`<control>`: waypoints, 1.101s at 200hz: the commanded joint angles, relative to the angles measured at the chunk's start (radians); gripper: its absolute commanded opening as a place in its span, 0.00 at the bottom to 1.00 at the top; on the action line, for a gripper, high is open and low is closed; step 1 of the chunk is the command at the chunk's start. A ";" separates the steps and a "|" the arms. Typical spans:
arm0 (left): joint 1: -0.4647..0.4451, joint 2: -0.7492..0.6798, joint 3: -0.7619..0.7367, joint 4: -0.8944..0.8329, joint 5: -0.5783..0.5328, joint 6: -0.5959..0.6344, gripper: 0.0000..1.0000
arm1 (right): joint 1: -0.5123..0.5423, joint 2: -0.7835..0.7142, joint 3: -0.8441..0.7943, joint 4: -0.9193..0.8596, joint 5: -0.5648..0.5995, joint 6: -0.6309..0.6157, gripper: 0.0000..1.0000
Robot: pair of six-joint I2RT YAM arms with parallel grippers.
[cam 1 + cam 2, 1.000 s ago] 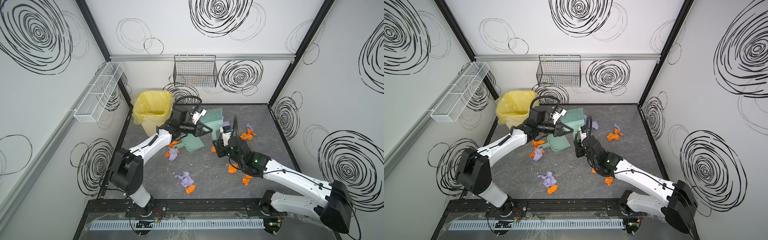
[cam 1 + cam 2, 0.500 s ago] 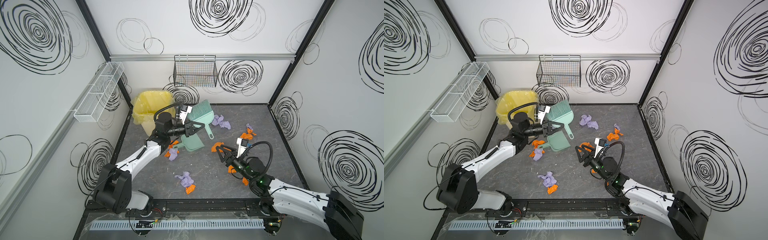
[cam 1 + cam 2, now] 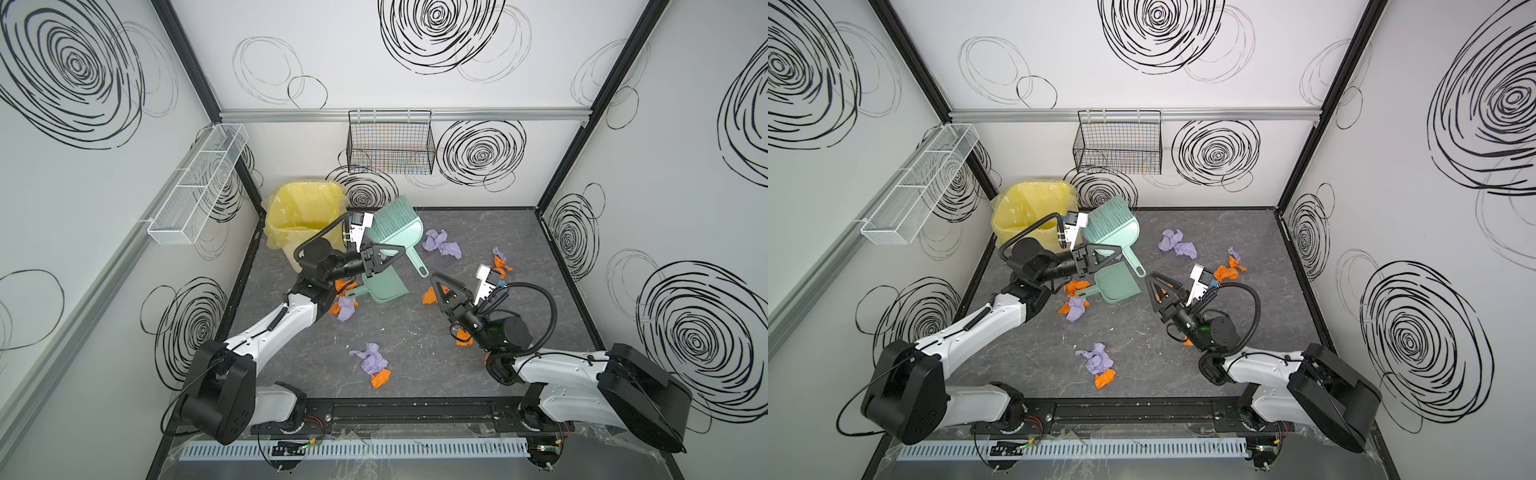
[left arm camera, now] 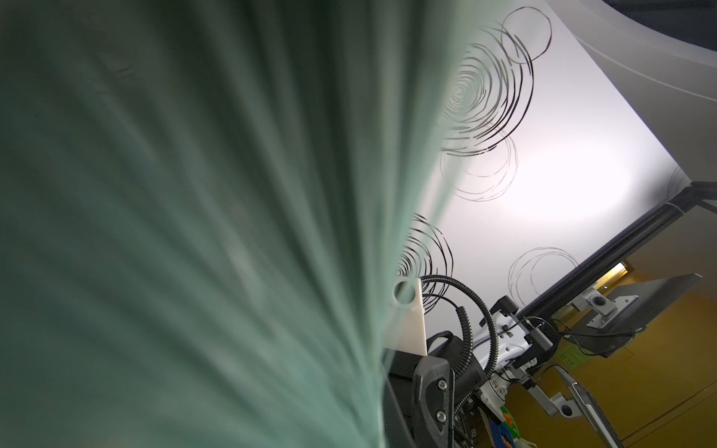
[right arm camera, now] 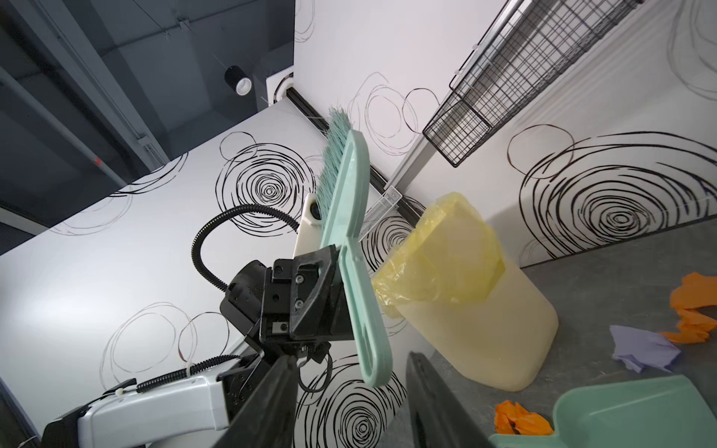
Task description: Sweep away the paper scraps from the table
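Pulled back from the brush, right claw point(image 3: 439, 280) seems part-open, empty; left claw point(image 3: 395, 254) clamps the raised brush point(image 3: 395, 220).

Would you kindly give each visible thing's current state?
Mint-green plastic hand brush: raised, bristles up.
Left gripper: shut on the brush handle.
Mint-green plastic dustpan: lying on dark grey table.
Yellow-lined plastic bin: upright, open.
Crumpled orange and lilac paper scraps: scattered, unswept.
Right gripper: open, empty.
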 commanded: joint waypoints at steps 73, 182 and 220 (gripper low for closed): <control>0.018 -0.041 -0.032 0.095 -0.007 -0.031 0.00 | 0.000 0.236 0.230 0.158 -0.040 0.080 0.45; 0.031 -0.034 -0.044 0.138 -0.003 -0.062 0.00 | -0.006 0.339 0.272 0.239 -0.011 0.115 0.46; 0.034 -0.026 -0.040 0.117 -0.001 -0.050 0.00 | -0.008 0.391 0.315 0.290 -0.040 0.138 0.36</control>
